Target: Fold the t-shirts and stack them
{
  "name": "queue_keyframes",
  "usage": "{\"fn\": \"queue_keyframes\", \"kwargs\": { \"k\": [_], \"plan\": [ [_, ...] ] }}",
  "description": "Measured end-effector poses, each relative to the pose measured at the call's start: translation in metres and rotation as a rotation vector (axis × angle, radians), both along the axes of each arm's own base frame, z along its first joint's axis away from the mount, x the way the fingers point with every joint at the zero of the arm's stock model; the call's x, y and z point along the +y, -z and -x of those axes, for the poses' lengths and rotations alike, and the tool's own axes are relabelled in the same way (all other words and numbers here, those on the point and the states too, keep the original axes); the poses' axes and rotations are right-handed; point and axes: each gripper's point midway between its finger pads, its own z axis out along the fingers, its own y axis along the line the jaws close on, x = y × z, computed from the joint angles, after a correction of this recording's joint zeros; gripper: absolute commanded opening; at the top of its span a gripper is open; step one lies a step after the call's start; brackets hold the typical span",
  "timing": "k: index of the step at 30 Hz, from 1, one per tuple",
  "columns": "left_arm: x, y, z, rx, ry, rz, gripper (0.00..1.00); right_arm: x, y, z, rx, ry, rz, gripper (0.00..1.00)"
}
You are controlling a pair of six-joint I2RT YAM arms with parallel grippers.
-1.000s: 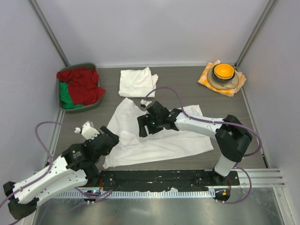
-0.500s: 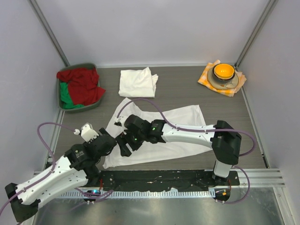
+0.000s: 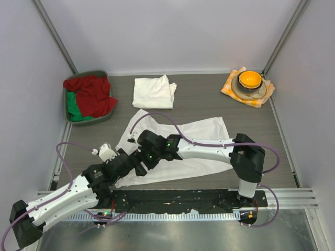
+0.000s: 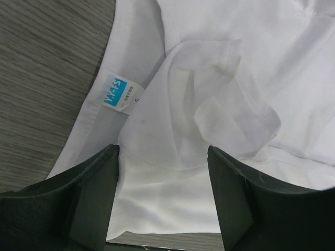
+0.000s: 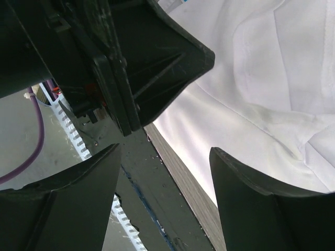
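A white t-shirt [image 3: 209, 137] lies spread out in the middle of the table. A second white t-shirt [image 3: 153, 92] lies folded behind it. My left gripper [image 3: 127, 158] is open over the spread shirt's near-left corner. In the left wrist view the gripper [image 4: 163, 201] hangs just above the white cloth [image 4: 209, 110] by its blue label [image 4: 116, 94], holding nothing. My right gripper [image 3: 139, 165] reaches across the shirt to the same corner, close beside the left one. In the right wrist view the gripper [image 5: 165, 201] is open and empty over the shirt's near edge [image 5: 261, 78].
A grey bin [image 3: 102, 76] with red and green cloths stands at the back left. An orange bowl [image 3: 249, 79] sits on an orange-and-white checked cloth [image 3: 226, 87] at the back right. The black base plate [image 3: 178, 198] runs along the near edge. The left gripper's body [image 5: 152, 57] fills the right wrist view's upper left.
My right gripper has swung left and nearer, from the shirt's middle to its near-left corner. My left gripper has come down onto the same corner.
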Motion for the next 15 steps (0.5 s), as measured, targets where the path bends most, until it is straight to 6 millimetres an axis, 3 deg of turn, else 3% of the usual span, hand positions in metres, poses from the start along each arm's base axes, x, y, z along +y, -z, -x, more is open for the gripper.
{"fn": "queue_keyframes", "kwargs": {
  "k": [6,15],
  "plan": [
    [-0.010,0.008,0.000,0.002,0.013,0.057,0.69,0.000,0.003,0.000,0.002,0.000,0.007,0.74],
    [-0.008,0.012,0.008,0.014,0.003,0.100,0.66,0.003,0.030,0.002,0.027,-0.008,0.041,0.74]
  ]
}}
